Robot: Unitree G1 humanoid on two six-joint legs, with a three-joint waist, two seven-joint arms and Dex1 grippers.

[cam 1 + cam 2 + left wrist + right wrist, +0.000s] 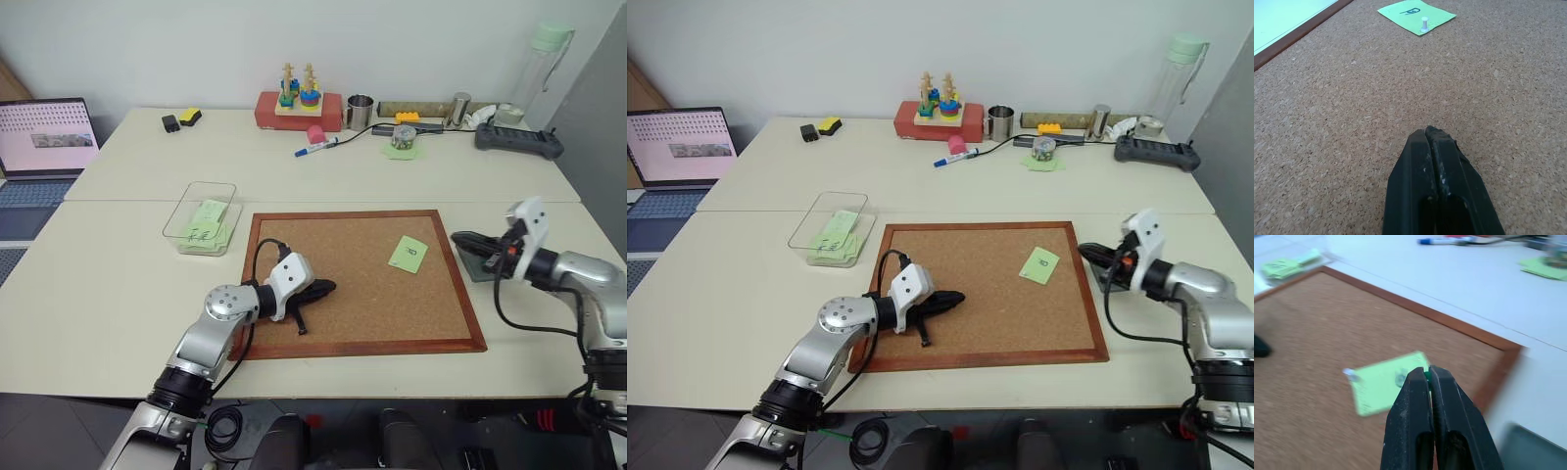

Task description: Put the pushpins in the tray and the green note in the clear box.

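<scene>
The green note (408, 254) lies flat on the corkboard (362, 333), in its far right part, with one dark handwritten mark on it. A white pushpin (1424, 24) stands in the note near one edge, its head upright. In the right wrist view a speck of green shows between the right gripper's (1428, 374) fingertips; it may be a pin head, but the view is too soft to be sure.

The tray (474, 264) sits on the tabletop (118, 284) just beyond the corkboard's right edge, and the right gripper hangs above it, fingers pressed together and pointing toward the board. The clear box (202, 217) stands on the tabletop just off the board's far left corner, with scribbled green notes (206, 228) lying inside it.

The left gripper (321, 289) rests low over the near left part of the corkboard, well apart from the green note, its fingers closed tight with nothing between them.

Along the far edge of the tabletop stand a red block with stacking toys (299, 106), a metal cup (360, 112) and a blue marker (315, 148). A laptop (44, 137) sits open at the far left.
</scene>
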